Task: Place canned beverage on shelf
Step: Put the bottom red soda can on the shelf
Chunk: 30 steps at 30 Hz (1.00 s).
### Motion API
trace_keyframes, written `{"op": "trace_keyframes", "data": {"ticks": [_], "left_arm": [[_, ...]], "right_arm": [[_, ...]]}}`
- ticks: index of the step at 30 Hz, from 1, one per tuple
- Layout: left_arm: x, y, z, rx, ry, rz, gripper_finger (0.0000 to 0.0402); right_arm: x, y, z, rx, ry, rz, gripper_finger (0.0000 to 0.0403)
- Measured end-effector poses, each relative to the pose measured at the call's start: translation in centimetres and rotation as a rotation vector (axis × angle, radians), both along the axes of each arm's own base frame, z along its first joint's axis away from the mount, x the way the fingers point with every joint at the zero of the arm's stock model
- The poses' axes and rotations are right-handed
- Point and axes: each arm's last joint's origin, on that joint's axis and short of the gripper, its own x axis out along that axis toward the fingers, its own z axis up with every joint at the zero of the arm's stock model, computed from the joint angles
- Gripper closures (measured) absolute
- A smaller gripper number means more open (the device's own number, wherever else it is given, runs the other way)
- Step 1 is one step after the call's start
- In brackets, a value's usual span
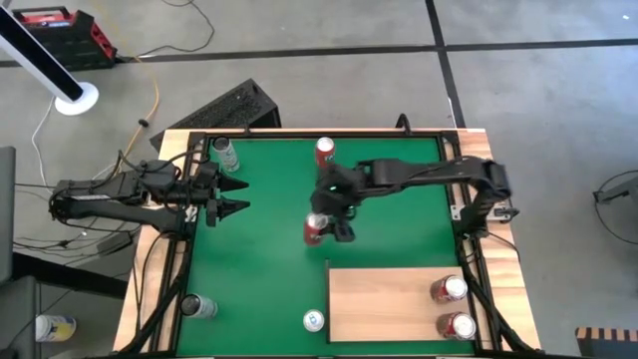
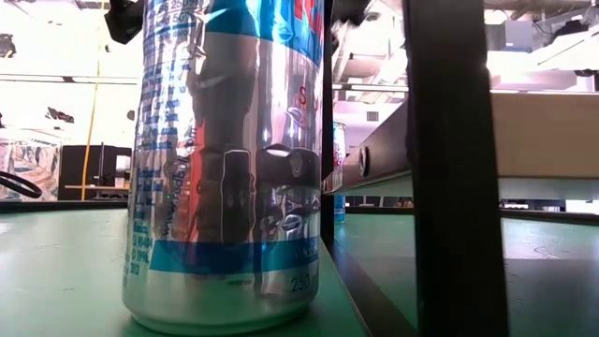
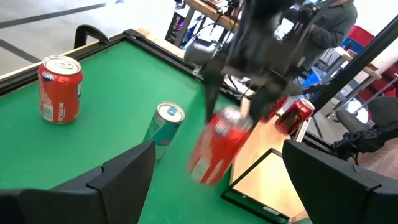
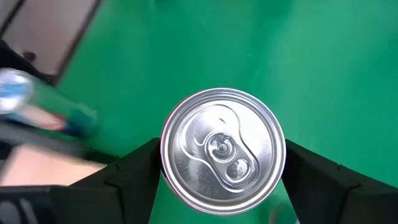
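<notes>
My right gripper (image 1: pixel 332 217) is shut on a red can (image 1: pixel 315 229) over the middle of the green mat (image 1: pixel 269 269). The can's silver top (image 4: pixel 222 149) fills the right wrist view. The pale wood shelf (image 1: pixel 389 304) lies at the near right and two red cans (image 1: pixel 449 289) stand on it. My left gripper (image 1: pixel 237 197) is open and empty at the mat's left edge, with its fingers wide apart in the left wrist view (image 3: pixel 214 186). My right gripper pinches the red can between its two fingers, which stand on opposite sides of the can's wall just under the top rim (image 4: pixel 163 163). The fingers come from above, pointing down. In the left wrist view the can (image 3: pixel 217 146) hangs below the gripper, a little tilted, and looks clear of the mat.
A red can (image 1: pixel 325 150) and a silver can (image 1: pixel 226 153) stand at the far side. A silver can (image 1: pixel 199 306) stands near left. A silver-blue can (image 1: pixel 313 321) stands by the shelf's near left corner and fills the low view (image 2: pixel 225 168). A dark frame (image 1: pixel 189 249) rims the mat.
</notes>
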Motion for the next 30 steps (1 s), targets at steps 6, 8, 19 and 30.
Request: {"op": "trace_keyframes", "data": {"ticks": [6, 8, 19, 30], "left_arm": [[0.0, 0.0, 0.0, 0.0, 0.001, 0.0, 0.0068], [0.0, 0.0, 0.0, 0.001, 0.002, 0.003, 0.0068], [-0.1, 0.3, 0.1, 0.06, 0.001, 0.112, 0.0068], [-0.2, 0.7, 0.1, 0.113, 0.012, 0.244, 0.0068]], "right_arm": [[-6.7, 3.0, 5.8, 0.019, -0.006, -0.07, 0.0088], [-8.8, 4.6, 6.9, 0.017, 0.012, -0.113, 0.0088], [-16.7, 15.5, 6.6, 0.107, 0.197, -0.348, 0.0087], [-18.6, 24.0, 1.6, 0.131, 0.358, -0.502, 0.0086]]}}
